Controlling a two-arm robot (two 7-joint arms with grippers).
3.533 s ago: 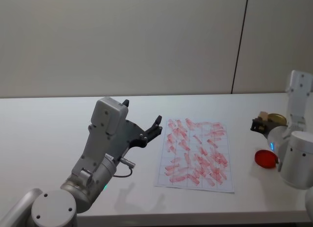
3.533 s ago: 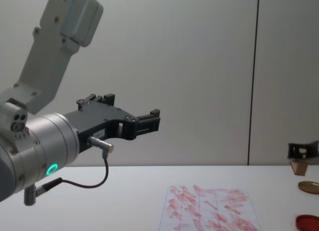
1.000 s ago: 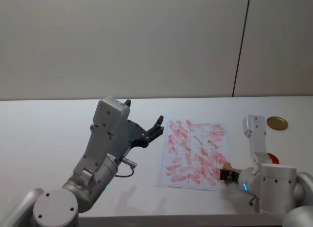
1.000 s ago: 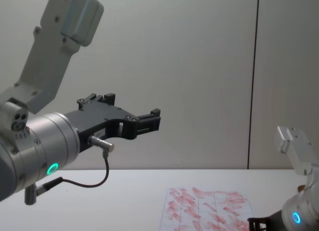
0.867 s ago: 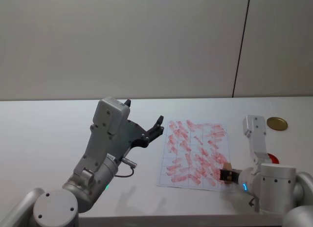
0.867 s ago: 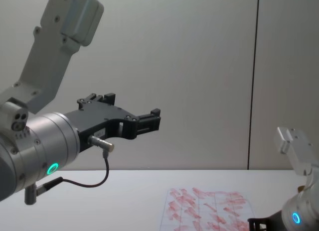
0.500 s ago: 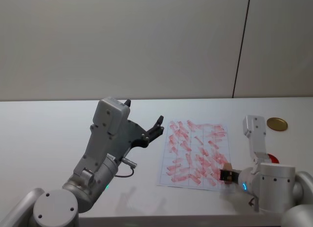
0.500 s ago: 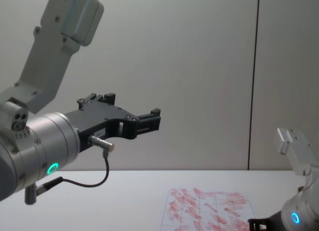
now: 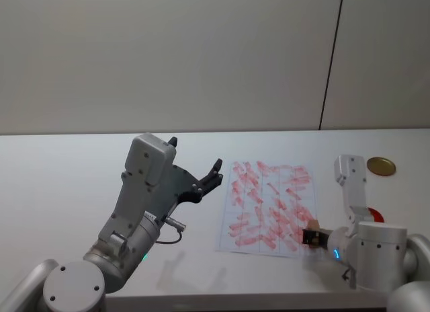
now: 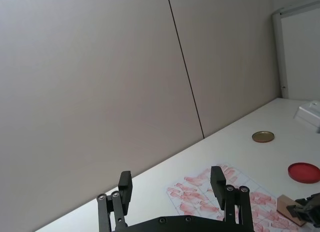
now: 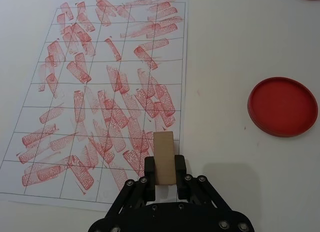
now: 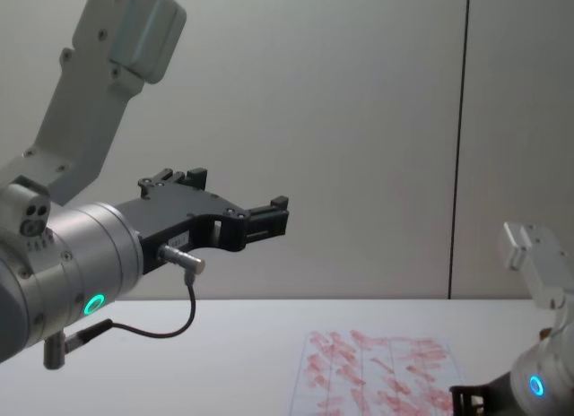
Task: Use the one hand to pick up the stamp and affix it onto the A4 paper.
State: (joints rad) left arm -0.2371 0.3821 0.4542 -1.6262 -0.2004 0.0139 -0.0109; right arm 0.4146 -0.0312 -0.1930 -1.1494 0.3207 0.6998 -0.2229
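Observation:
My right gripper [image 11: 164,171] is shut on the stamp [image 11: 163,148], a small pale wooden block held between its black fingers. It hangs low at the near right corner of the A4 paper [image 11: 100,87], which is a gridded sheet covered with red marks. Whether the stamp touches the sheet I cannot tell. In the head view the right gripper [image 9: 310,237] sits at the corner of the paper [image 9: 269,201]. The left wrist view shows the stamp [image 10: 289,209] from afar. My left gripper [image 9: 209,179] is held open above the table, left of the paper.
A red round pad [image 11: 282,106] lies on the table right of the paper, partly behind my right arm in the head view. A brass-coloured disc [image 9: 381,166] lies farther back right. The big left arm [image 12: 108,255] looms at the left.
My right gripper has carried the stamp from beside the brass disc to the paper's near right corner. Over the last second it has barely shifted. The left arm has not moved.

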